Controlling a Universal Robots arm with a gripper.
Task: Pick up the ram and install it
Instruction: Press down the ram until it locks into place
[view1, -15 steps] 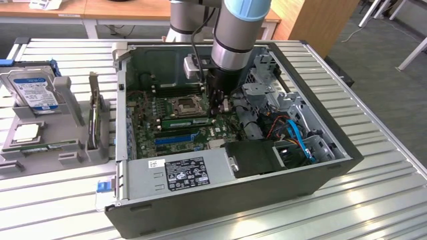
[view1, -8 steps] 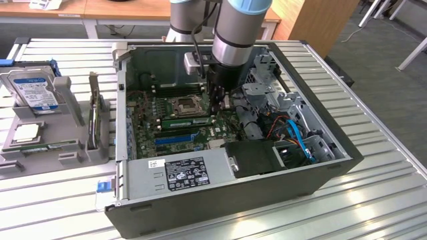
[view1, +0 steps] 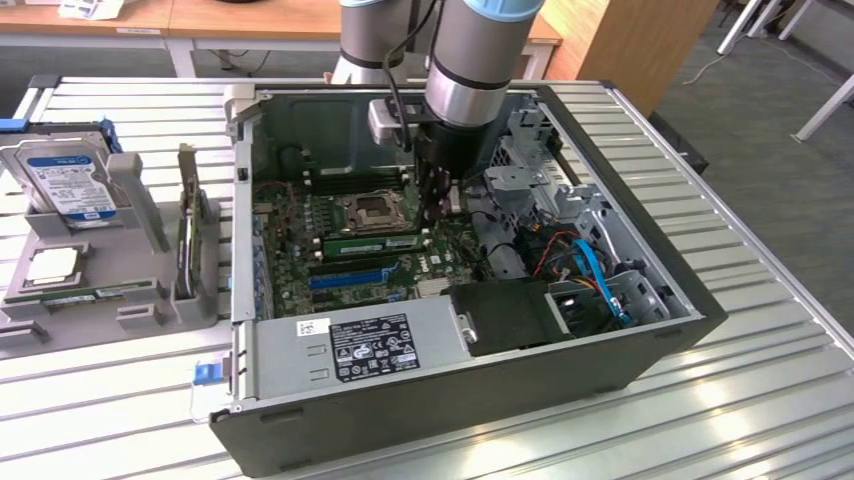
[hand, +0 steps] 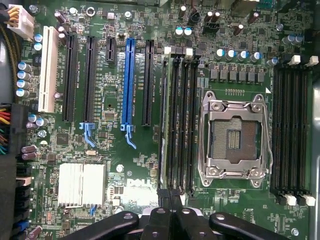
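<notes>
Gripper (hand: 170, 212): closed, empty, low over the motherboard (view1: 350, 238) in the frame's centre, its tips just above the end of the memory slots (hand: 177, 120). Ram (view1: 375, 243): green stick lying along a slot beside the CPU socket (view1: 370, 209), apparently placed; whether fully latched cannot be told, so little seems left. Containers: open PC case (view1: 667, 330) holds board, power supply (view1: 367, 345), cables; grey holder (view1: 147, 300) at left carries a hard drive (view1: 60, 180), a processor (view1: 51, 265) and another green stick (view1: 94, 295).
</notes>
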